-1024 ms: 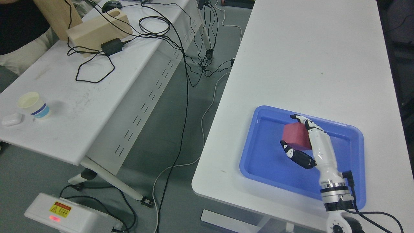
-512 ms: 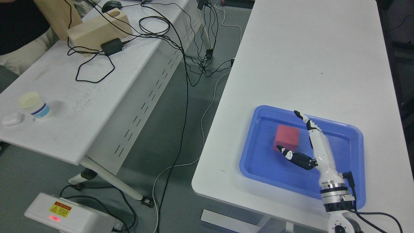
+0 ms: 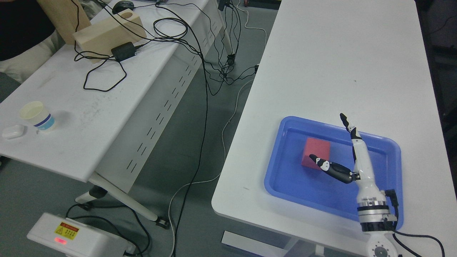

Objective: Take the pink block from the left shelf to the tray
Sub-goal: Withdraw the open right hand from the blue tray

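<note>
Robot hand (image 3: 351, 157) splayed above pink block (image 3: 316, 153)

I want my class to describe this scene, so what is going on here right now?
The right robot hand hangs open above the blue tray on the white table. The pink block lies in the tray, not held, with the thumb reaching in front of it. The block looks delivered. The left robot hand is out of view.

White table (image 3: 339, 53) bears blue tray (image 3: 392, 150); side table (image 3: 71, 117): cup (image 3: 36, 115), cables, possibly earbud case (image 3: 13, 131).
</note>
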